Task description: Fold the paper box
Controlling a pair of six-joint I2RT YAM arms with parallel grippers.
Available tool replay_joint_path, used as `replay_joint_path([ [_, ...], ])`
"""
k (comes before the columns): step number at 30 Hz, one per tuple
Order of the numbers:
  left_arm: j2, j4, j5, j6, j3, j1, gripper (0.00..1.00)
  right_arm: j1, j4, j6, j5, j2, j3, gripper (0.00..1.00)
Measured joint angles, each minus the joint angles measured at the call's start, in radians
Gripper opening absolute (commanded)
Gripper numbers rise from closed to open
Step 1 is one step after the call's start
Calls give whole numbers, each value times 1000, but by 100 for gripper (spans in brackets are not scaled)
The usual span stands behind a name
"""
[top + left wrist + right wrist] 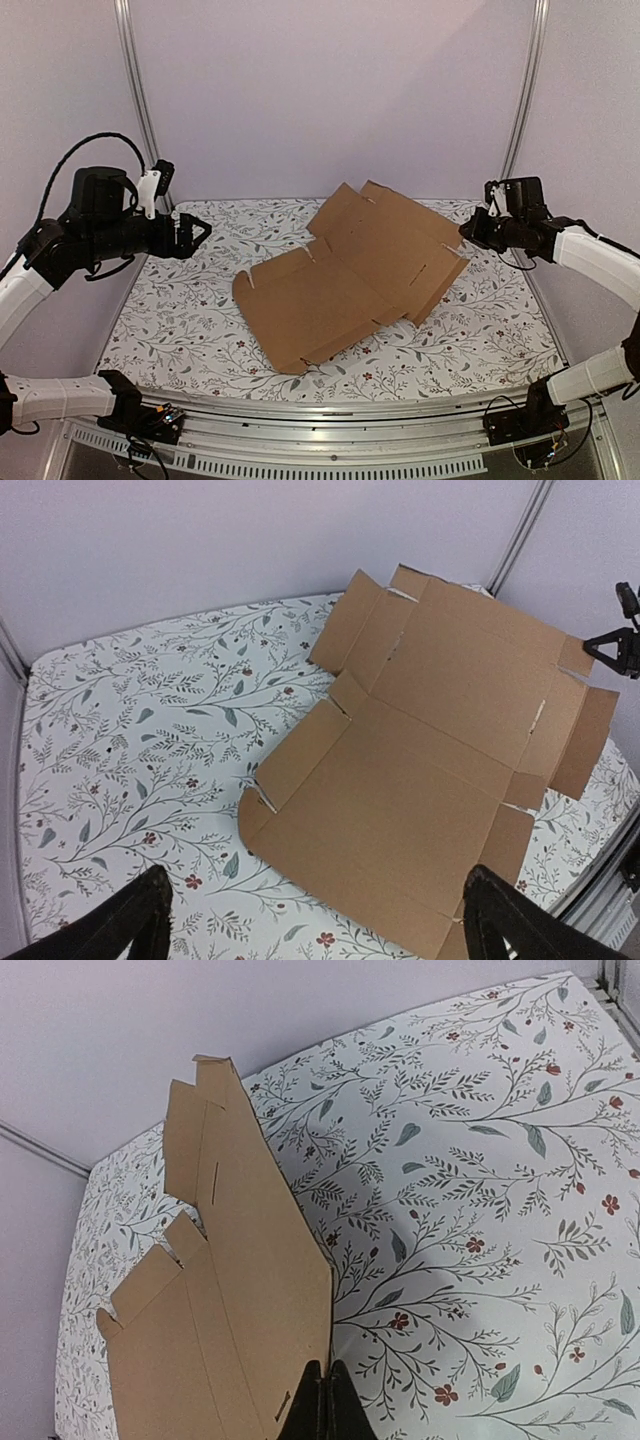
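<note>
The right gripper (466, 233) was closed on the right-hand edge of the paper box (340, 280), its fingers pinched together where the cardboard came up to meet them – in the right wrist view the brown sheet rose at a slant to the fingertips. The left gripper (200, 233) hung with its jaws spread wide above the table's left edge, holding nothing and well apart from the cardboard.

The box – a flat, unfolded die-cut sheet of plain brown corrugated board, its flaps, tabs and slots all showing – lay across the middle of the table (180, 320) and ran toward the far right corner. Its near-left part rested on the floral-patterned surface, while the right side stood lifted, one side flap hanging down toward the table's right edge. Pale walls closed in the table on three sides.
</note>
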Motion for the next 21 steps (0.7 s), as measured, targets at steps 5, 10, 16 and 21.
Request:
replay_joint_path([
  [5,0,3,55,0,0,0,100,56,-102,-161,-42,19,127,0],
  [10,4,11,109,0,0,0,100,121,-126,-322,-72,44,201,0],
  [16,50,28,168,-3,8,0,100,150,-131,-505,-121,44,208,0],
  [21,134,16,207,-2,119,-1,99,150,-119,-650,-169,37,208,0],
])
